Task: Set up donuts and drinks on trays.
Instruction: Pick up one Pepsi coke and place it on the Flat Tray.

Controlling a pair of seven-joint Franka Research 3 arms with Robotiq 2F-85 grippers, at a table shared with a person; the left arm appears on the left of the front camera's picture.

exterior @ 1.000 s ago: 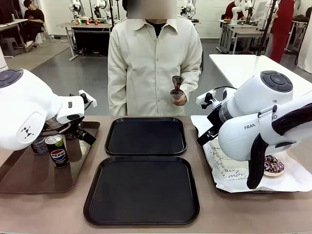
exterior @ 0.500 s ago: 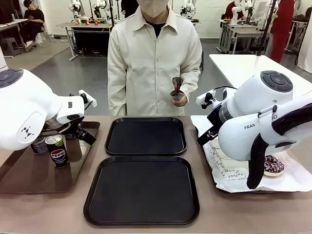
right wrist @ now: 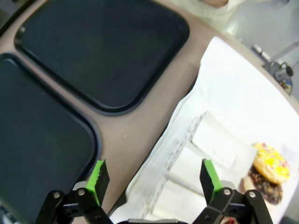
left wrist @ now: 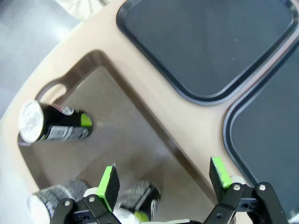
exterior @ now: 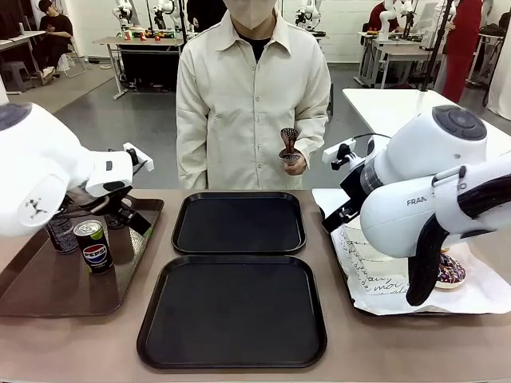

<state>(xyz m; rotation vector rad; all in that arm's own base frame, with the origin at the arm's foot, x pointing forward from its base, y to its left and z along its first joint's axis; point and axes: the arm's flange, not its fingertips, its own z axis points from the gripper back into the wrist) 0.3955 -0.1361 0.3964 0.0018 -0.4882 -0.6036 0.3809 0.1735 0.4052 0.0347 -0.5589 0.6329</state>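
left hand (left wrist: 164, 176) released, jaws wide above the brown tray (exterior: 48, 297) holding the black cans (exterior: 94, 246), right hand (right wrist: 154, 176) released over the white paper (right wrist: 233, 93), sprinkled donuts (right wrist: 268, 167) on that paper, two black trays (exterior: 231, 315) on the table (exterior: 80, 351) between them

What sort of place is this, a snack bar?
Probably a robotics lab, not a snack bar: the white left arm and right arm flank a table where black trays, a soda can and a donut are staged, and plain work tables stand on bare grey floor behind.
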